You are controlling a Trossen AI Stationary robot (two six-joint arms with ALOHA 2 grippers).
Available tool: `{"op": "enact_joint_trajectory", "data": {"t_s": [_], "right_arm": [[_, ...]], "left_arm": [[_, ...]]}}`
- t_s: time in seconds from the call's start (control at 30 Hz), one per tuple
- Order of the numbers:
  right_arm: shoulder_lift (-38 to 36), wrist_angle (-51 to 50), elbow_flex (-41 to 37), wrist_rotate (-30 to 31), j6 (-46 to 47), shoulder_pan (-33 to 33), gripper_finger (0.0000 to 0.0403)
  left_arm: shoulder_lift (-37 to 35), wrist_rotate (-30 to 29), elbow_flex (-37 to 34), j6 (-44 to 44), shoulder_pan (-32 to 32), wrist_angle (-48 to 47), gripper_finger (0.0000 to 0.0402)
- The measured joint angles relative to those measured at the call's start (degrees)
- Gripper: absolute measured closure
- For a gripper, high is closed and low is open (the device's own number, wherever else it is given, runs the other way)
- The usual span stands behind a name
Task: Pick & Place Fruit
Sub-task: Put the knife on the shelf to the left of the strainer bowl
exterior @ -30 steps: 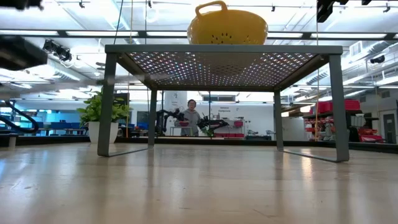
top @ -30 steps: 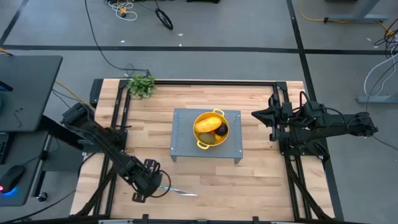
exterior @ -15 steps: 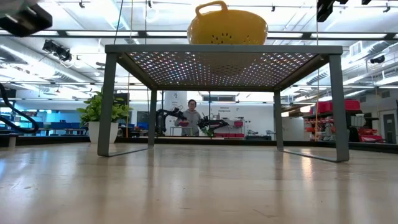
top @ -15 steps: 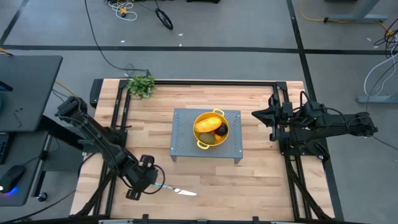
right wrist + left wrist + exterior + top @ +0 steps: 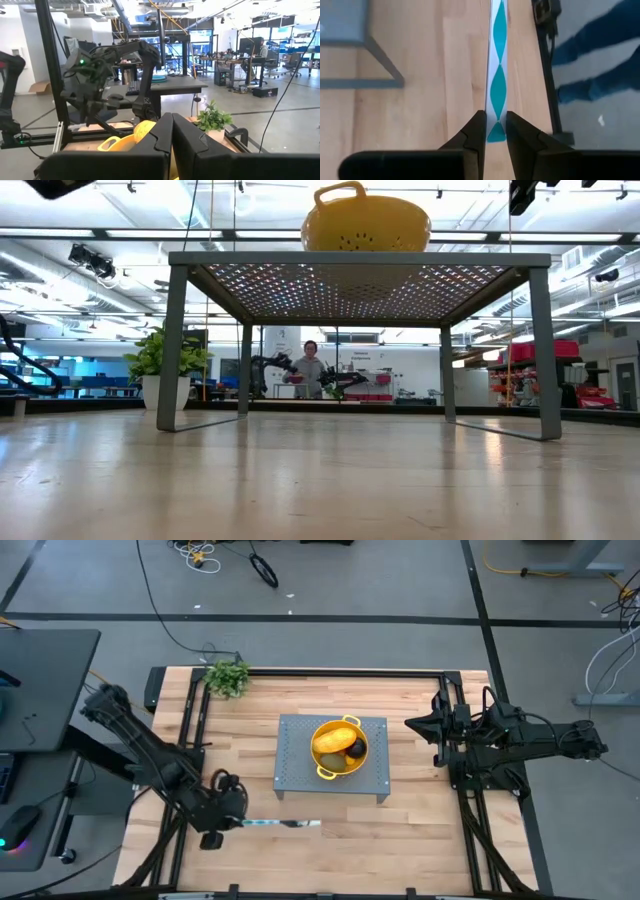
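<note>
Honestly the fruit (image 5: 338, 747) already sits in the yellow colander (image 5: 340, 748) on the grey rack (image 5: 298, 762). Left gripper (image 5: 243, 822) pinches the knife (image 5: 283, 823) near-left; right gripper (image 5: 412, 723), pressed together, waits far right.

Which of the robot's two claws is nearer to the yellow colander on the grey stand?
The right claw, level with the yellow colander just past the grey stand. The left claw sits farther off toward the table's near edge, gripping the knife.

The fruit (image 5: 340, 748) lies in the colander (image 5: 322, 770) on the stand (image 5: 297, 780), mid-table (image 5: 400, 830).
</note>
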Motion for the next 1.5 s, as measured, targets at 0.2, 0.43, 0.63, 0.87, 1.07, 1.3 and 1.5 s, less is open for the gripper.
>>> {"op": "enact_joint_trajectory", "data": {"t_s": [0.2,0.43,0.63,0.87,1.07,1.3,1.5], "right_arm": [[0.0,0.02,0.01,0.0,-0.01,-0.02,0.0387],[0.0,0.02,0.02,0.0,0.0,-0.02,0.0387],[0.0,0.02,0.0,0.02,0.0,-0.02,0.0387],[0.0,0.02,0.0,0.02,-0.02,0.0,0.0387],[0.01,0.02,0.02,0.02,-0.01,0.0,0.0387],[0.0,0.02,0.02,0.02,-0.02,-0.01,0.0387],[0.0,0.02,0.02,0.02,-0.02,-0.02,0.0387]], "left_arm": [[-2.74,-3.69,0.0,-1.6,1.19,0.77,0.0337],[-2.96,-4.29,-0.01,-0.38,3.71,1.25,0.0335],[-4.79,-7.52,-0.02,-1.81,6.32,1.2,0.0334],[-6.93,-8.66,-0.02,-1.39,11.06,1.05,0.0334],[-8.87,-8.68,-0.02,-0.09,15.39,0.06,0.0334],[-10.28,-8.66,-0.02,0.34,21.45,-0.63,0.0333],[-10.3,-6.69,-0.02,1.48,24.26,-0.49,0.0333]]}}
